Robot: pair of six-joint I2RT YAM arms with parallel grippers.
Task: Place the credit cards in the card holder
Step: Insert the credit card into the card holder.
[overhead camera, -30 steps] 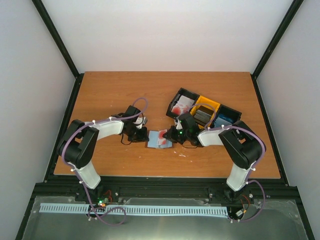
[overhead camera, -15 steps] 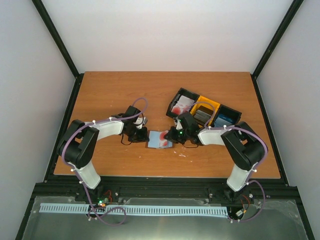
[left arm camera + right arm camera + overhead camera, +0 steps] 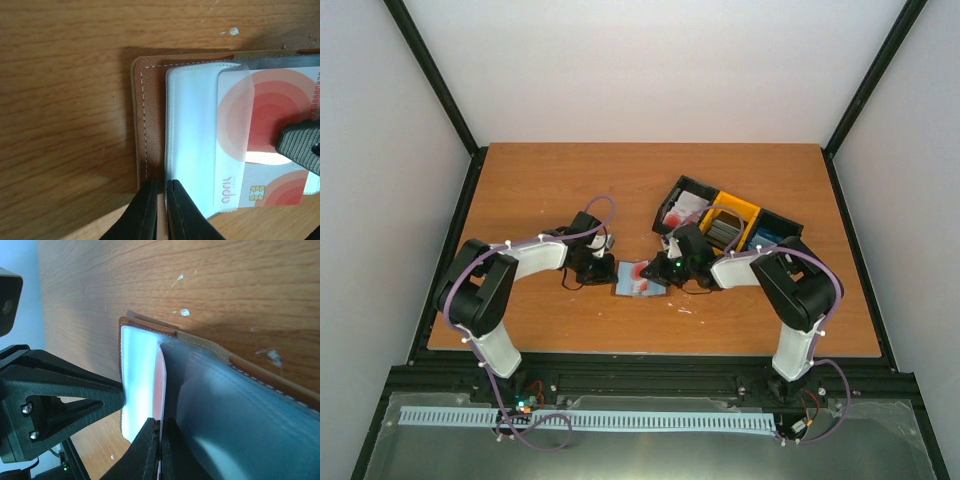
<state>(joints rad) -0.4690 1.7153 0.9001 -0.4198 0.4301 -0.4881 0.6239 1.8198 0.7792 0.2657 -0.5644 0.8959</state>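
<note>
The right gripper (image 3: 159, 450), pinching the card (image 3: 272, 115), faces the card holder (image 3: 150, 125) pocket just to its left, while the left gripper (image 3: 161, 210) clamps the holder's left edge.

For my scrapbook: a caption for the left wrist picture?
Red-and-white card partway inside the card holder, left gripper pinching its edge.

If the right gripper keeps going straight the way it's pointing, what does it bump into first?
Probably the card holder: the right gripper, pinching a credit card, points into its open pocket, with the brown back edge just beyond.
</note>
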